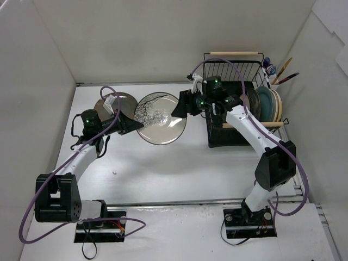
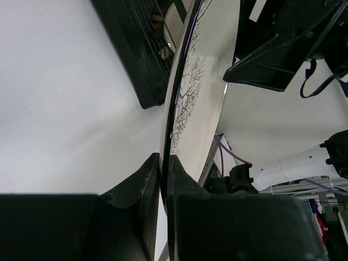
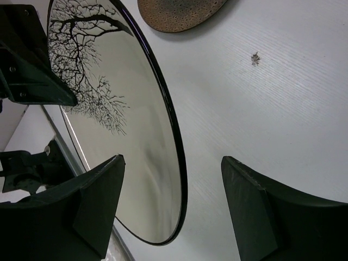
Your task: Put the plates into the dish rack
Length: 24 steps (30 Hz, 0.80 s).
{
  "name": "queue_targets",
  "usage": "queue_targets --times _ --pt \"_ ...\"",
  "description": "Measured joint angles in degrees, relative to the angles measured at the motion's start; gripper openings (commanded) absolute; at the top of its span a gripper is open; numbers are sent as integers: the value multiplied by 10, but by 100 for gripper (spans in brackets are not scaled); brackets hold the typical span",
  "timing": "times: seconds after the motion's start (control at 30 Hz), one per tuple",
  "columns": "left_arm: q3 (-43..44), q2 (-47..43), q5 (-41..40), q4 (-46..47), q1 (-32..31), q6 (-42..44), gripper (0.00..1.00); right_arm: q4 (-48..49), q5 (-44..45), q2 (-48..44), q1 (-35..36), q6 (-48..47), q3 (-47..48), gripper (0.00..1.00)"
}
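Here the left gripper [image 1: 134,125], jaws clamped on the 9 o'clock rim of the plate [image 1: 161,118], presents it to the right gripper [image 1: 177,109], jaws apart astride the 2 o'clock rim, which should close squarely before the left lets go, the dish rack [image 1: 213,138] standing at 3 o'clock.

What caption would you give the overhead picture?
Left tool grips a tree-patterned plate; the open right tool straddles its opposite edge, beside the dish rack.
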Motion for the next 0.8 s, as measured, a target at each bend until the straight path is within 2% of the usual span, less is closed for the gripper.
queue_targets --times 0.07,0.13,0.23,0.27,0.3,0.33,0.43,0.5,0.57,0.6,0.67,0.7,0.77,0.8 --pt "0 0 5 7 0 0 0 0 -17 4 0 -1 0 61" --pt "0 0 8 10 0 -1 0 0 -35 7 0 -2 0 52" --pt "0 0 10 13 0 0 0 0 -66 13 0 -8 4 31" --pt "0 0 12 14 -1 0 0 0 -74 13 0 -9 6 20" --pt "0 0 12 14 -3 0 0 0 -78 13 0 -14 6 16" --pt "0 1 13 16 -2 1 0 -1 -89 13 0 -9 7 8" --pt "1 10 12 21 -1 8 0 0 -127 12 -7 0 8 0" --pt "3 16 17 17 -1 14 0 -1 -133 12 -8 0 8 0" --pt "12 17 16 -4 -1 28 9 -3 -133 12 -8 -1 8 0" --pt "17 17 16 -15 -2 40 20 -3 -133 12 -8 -1 8 0" --pt "34 17 0 -53 -4 66 33 -1 -132 12 -8 -4 8 0" --pt "40 17 -9 -71 -5 79 45 -1 -129 12 -8 -5 8 0" --pt "55 17 -26 -112 -8 102 49 -9 -113 12 -4 -11 8 0" --pt "61 17 -34 -127 -8 112 56 -14 -104 12 -3 -13 8 0"
